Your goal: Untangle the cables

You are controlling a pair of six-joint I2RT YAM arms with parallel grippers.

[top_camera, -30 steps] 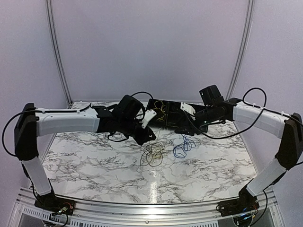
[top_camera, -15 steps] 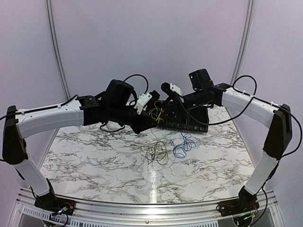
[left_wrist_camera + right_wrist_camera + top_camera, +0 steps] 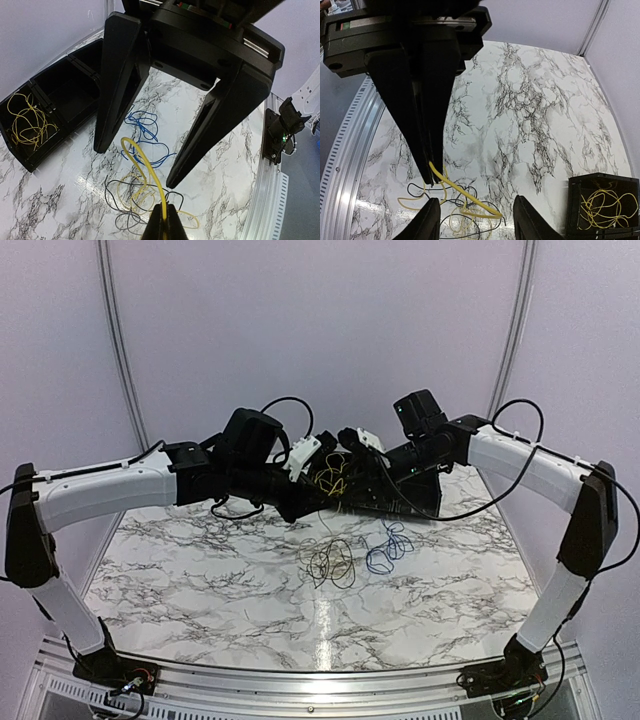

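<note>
My left gripper (image 3: 162, 226) is shut on a strand of the yellow cable (image 3: 142, 165), holding it up above the table. The rest of the yellow cable lies tangled with the black cable (image 3: 330, 562) on the marble. The blue cable (image 3: 388, 544) lies apart, just right of that tangle. My right gripper (image 3: 477, 220) faces the left one tip to tip and stands open. The raised yellow strand (image 3: 465, 196) runs across the gap between its fingers (image 3: 427, 222), with no contact visible.
A black divided bin (image 3: 400, 502) sits at the back of the marble table (image 3: 200, 570). A loose yellow wire bundle (image 3: 25, 125) lies in one of its compartments. Pale walls enclose the table on three sides, and a metal rail (image 3: 300, 680) runs along the near edge.
Both arms have risen and come together over the middle. The left gripper has lifted the yellow strand off the tangle. The right gripper has swung in to face it.
</note>
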